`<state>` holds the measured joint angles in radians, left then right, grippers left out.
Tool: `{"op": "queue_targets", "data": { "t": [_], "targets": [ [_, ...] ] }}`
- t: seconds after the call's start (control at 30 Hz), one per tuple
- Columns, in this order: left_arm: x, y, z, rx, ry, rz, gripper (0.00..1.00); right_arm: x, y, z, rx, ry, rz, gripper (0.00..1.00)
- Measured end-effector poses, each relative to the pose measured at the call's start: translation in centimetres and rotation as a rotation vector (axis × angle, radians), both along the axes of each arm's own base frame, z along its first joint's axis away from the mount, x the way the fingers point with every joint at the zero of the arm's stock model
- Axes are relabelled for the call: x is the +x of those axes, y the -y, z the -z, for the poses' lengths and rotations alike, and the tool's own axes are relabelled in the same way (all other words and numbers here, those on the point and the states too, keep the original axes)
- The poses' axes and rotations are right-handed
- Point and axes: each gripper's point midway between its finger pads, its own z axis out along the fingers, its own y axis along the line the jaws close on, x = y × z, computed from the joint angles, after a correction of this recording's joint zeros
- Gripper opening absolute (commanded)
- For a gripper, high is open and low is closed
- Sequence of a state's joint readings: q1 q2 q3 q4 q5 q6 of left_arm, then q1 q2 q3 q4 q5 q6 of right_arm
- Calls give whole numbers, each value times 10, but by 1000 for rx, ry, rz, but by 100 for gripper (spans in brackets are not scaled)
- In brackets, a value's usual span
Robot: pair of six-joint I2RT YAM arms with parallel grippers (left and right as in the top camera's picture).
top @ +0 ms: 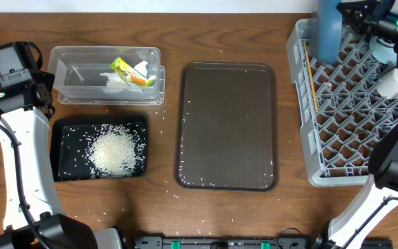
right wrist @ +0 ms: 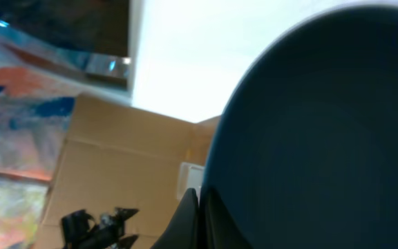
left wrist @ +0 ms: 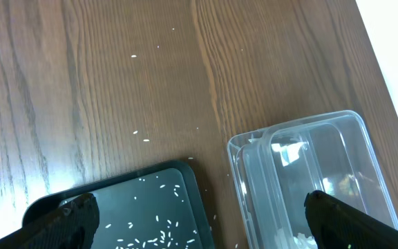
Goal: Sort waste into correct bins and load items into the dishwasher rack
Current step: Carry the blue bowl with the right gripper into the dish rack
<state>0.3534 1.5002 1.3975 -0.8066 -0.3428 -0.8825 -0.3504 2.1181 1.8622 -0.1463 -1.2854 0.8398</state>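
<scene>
**Bowl hangs over the far corner of the rack**

The right gripper (top: 344, 15) is closed on the rim of the dark-blue bowl (top: 327, 34) and carries it turned on its edge. From above, the bowl therefore shows only as a narrow blue band. It hangs over the far left corner of the grey dishwasher rack (top: 344, 138), so the rack lies directly under it and the way to go is downward. I judge that the bowl's edge must meet a gap between the pegs, and that is the delicate point. In the right wrist view the bowl fills much of the right side, so the pegs below cannot be seen there.

The left gripper (left wrist: 199, 218) is fully open and holds nothing. It hovers on the other side of the counter, over the near ends of the black tray (left wrist: 150, 200) and the clear tub (left wrist: 309, 159), well apart from the rack. The right arm is clearly the nearer one.
</scene>
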Motion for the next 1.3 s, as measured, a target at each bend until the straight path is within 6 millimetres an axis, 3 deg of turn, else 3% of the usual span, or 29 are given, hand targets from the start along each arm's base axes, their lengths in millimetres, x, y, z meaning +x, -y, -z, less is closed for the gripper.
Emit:
{"op": "queue_targets", "data": {
  "t": [0.17,0.33,0.63,0.9,1.3],
  "targets": [
    [0,0,0,0,0,0,97,-1,-4,-21,46,37,-41,1],
    [0,0,0,0,0,0,97,-2,-5,-24,84,-5,-51,1],
    [0,0,0,0,0,0,97,-9,-8,1,144,-180,-45,1],
    [0,0,0,0,0,0,97,-5,-5,9,98,-156,-9,1],
    [0,0,0,0,0,0,97,11,17,20,31,-150,132,34]
  ]
}}
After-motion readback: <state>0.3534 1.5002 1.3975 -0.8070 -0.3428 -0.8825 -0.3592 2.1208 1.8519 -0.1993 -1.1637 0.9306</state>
